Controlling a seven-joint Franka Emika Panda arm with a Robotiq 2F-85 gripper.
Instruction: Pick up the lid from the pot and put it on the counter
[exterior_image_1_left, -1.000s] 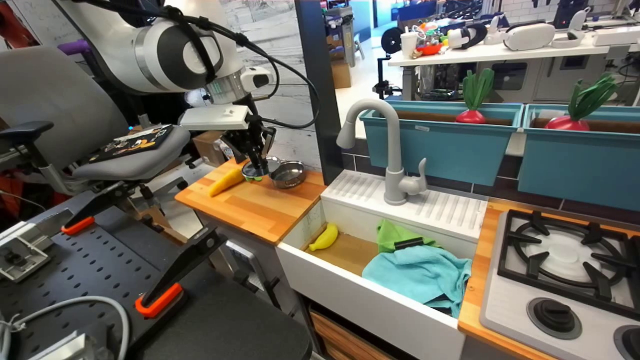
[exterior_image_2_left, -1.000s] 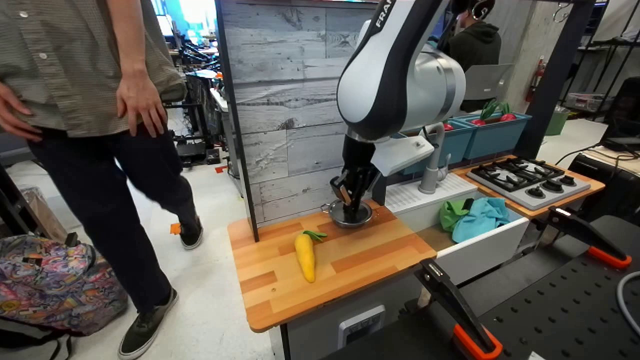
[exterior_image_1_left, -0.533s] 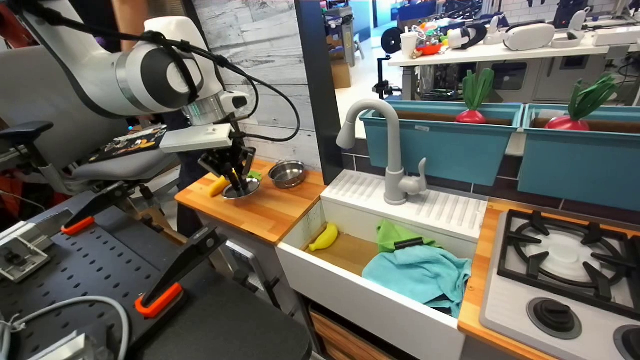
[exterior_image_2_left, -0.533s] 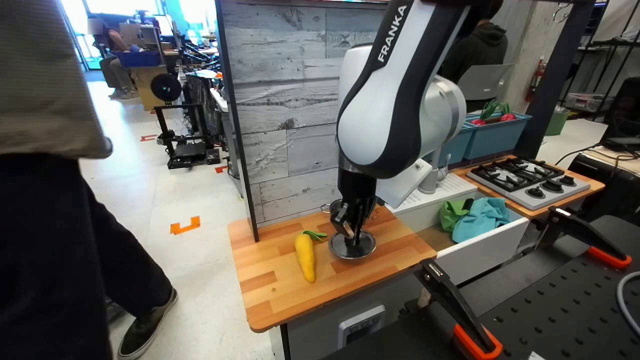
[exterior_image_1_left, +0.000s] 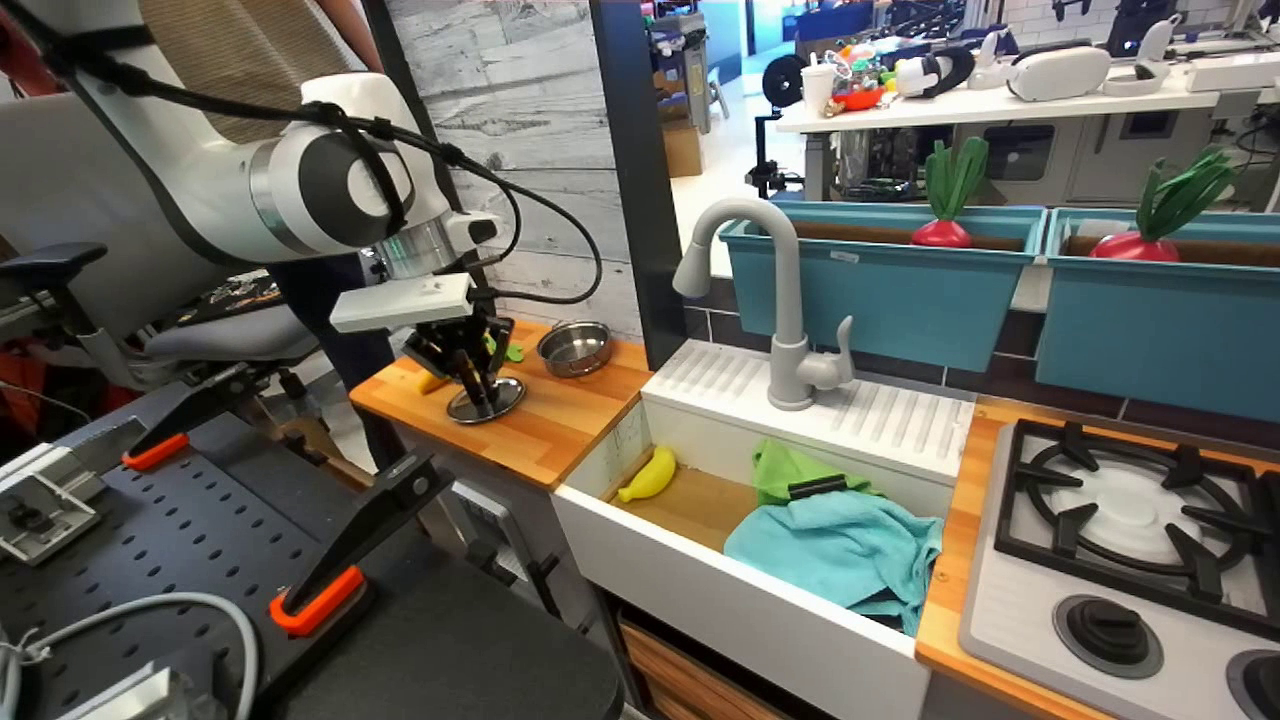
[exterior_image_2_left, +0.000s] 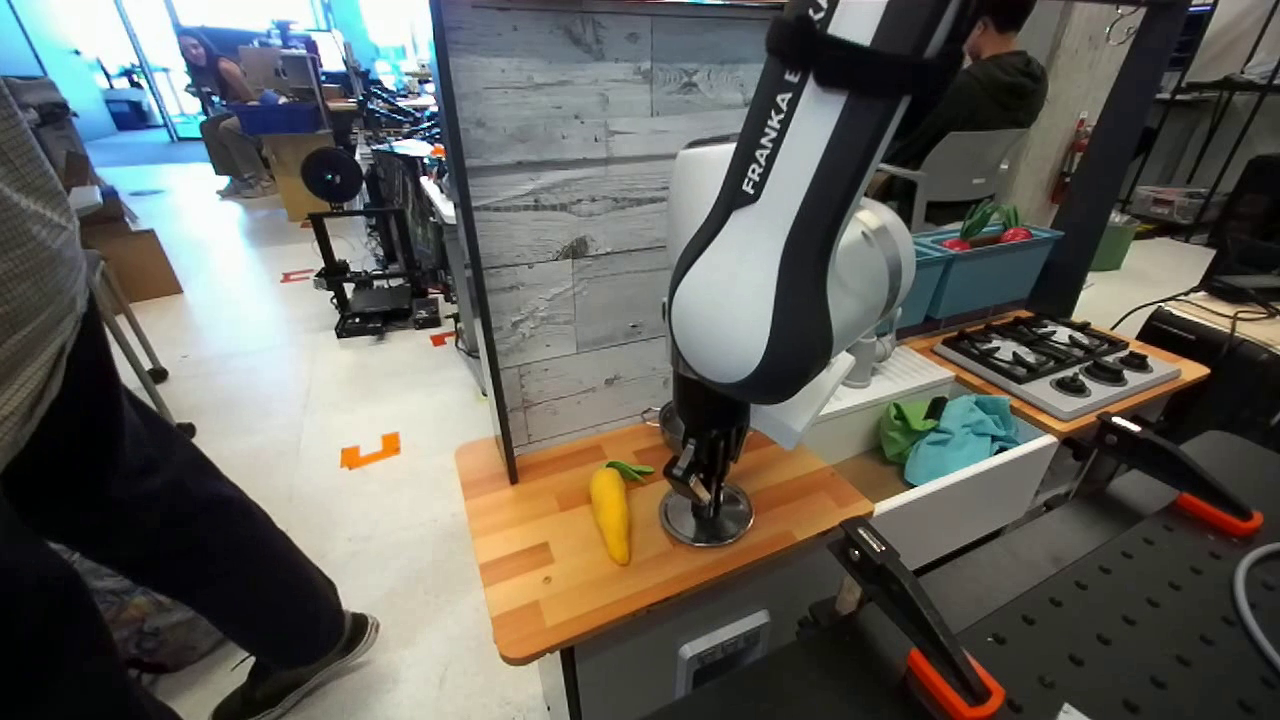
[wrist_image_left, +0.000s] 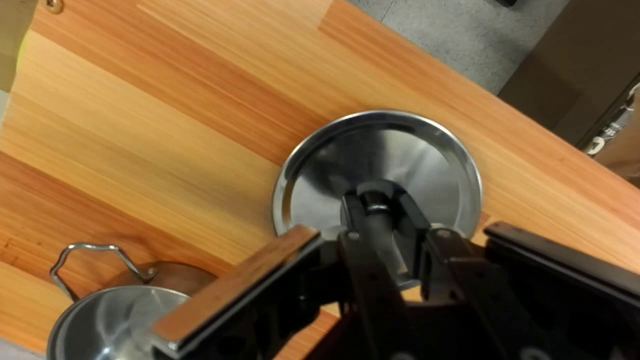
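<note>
The lid (wrist_image_left: 392, 160) is off the pot (exterior_image_1_left: 575, 367) and seems down on the counter (exterior_image_2_left: 550, 520), the gripper (wrist_image_left: 379, 204) clasping it; only letting go is left, I'd say.

A round silver-grey metal lid (wrist_image_left: 400, 155) shows over a striped orange-brown wooden bench (wrist_image_left: 165, 120), near its upper-right edge; whether the two touch cannot be told. Black jaws extend from the bottom of the wrist view and clasp the lid's dark knob (wrist_image_left: 376, 197) from both sides, hiding part of the lower rim. At lower left, apart from the lid, stands a round silvery metal pot (wrist_image_left: 107, 320) with a bent wire handle (wrist_image_left: 90, 246). A screw head (wrist_image_left: 54, 6) shows near the bench's edge at top left, grey floor (wrist_image_left: 465, 45) at upper right.
</note>
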